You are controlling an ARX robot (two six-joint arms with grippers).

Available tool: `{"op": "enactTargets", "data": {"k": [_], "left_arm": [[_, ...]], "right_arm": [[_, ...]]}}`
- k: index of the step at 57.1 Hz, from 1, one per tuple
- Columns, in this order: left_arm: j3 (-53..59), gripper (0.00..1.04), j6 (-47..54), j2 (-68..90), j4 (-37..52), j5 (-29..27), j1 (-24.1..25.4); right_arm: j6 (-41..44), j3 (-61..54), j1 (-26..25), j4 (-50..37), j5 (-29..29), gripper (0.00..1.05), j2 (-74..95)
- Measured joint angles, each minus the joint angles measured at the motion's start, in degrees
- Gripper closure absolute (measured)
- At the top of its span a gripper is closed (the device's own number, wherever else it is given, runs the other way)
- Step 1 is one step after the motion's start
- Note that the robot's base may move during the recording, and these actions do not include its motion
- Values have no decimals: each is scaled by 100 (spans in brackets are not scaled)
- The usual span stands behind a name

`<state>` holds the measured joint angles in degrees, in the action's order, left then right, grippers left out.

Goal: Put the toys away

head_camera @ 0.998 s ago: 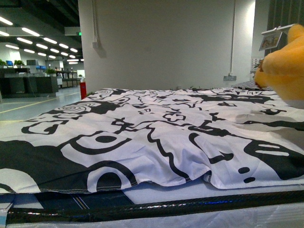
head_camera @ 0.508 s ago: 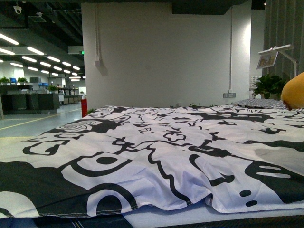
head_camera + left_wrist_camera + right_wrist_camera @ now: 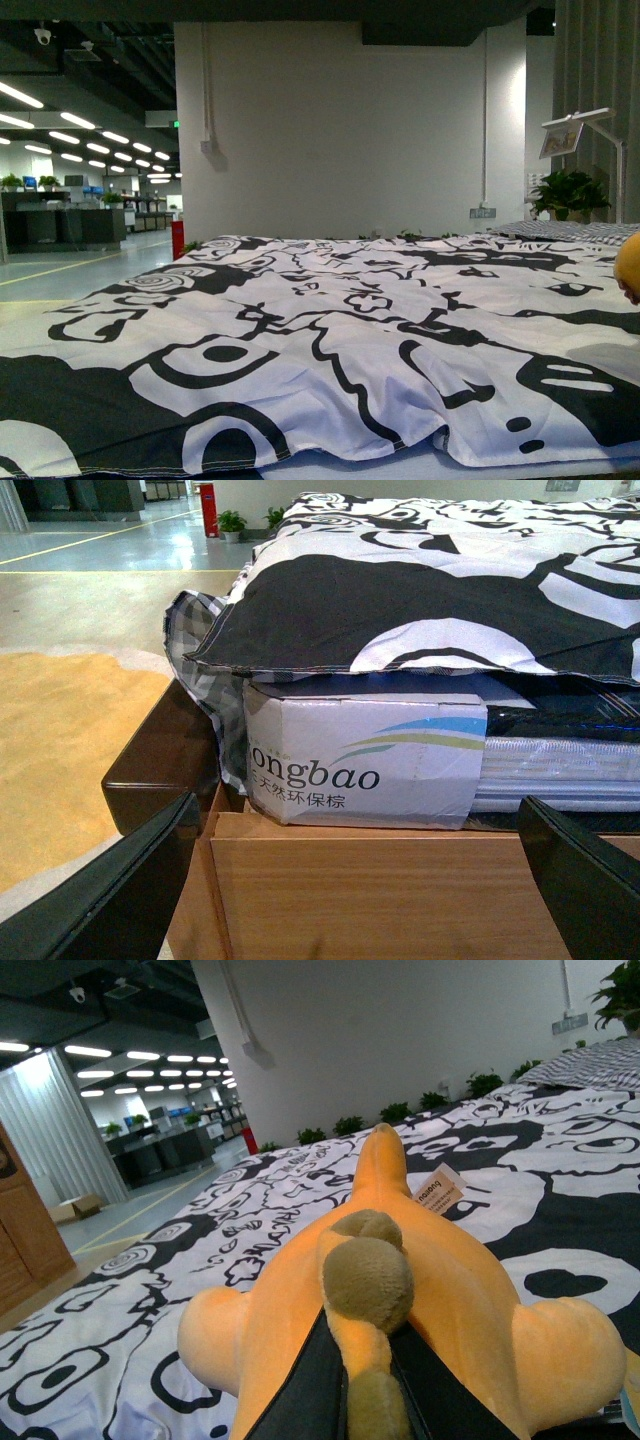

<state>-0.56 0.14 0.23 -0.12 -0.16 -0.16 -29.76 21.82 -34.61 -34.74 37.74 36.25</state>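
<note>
In the front view, an open office hall with ceiling strip lights (image 3: 25,95) fills the far left of the frame. A black-and-white patterned duvet (image 3: 330,350) spreads across the whole lower half. A potted plant (image 3: 566,192) stands at the upper right. At the right edge, only a sliver of the orange plush toy (image 3: 630,268) shows over the duvet.

The left wrist view shows the left gripper (image 3: 357,815) spread wide with nothing between its jaws, facing the mattress end label (image 3: 365,765) above the wooden bed frame (image 3: 370,890).

The right wrist view shows the right gripper (image 3: 362,1380) clamped on the plush toy's brownish tail end. The toy's white tag (image 3: 437,1190) sticks out near its pointed tip. I cannot tell whether the toy touches the duvet.
</note>
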Motion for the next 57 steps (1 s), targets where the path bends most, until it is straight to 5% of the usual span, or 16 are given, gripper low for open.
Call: {"op": "enactTargets", "data": {"k": [13,20,24,57], "left_arm": [[0,6,0,0,0,0,2],[0,6,0,0,0,0,0],[0,6,0,0,0,0,0],[0,6,0,0,0,0,2]], "right_arm": [[59,2,4,15,-26,99,-15],[1628,262,476,2363,-920,99,-529],[2240,2,817,2835,-1213,99,-820],[2942,-1550,3283,2839,-3716,99,-2404]]}}
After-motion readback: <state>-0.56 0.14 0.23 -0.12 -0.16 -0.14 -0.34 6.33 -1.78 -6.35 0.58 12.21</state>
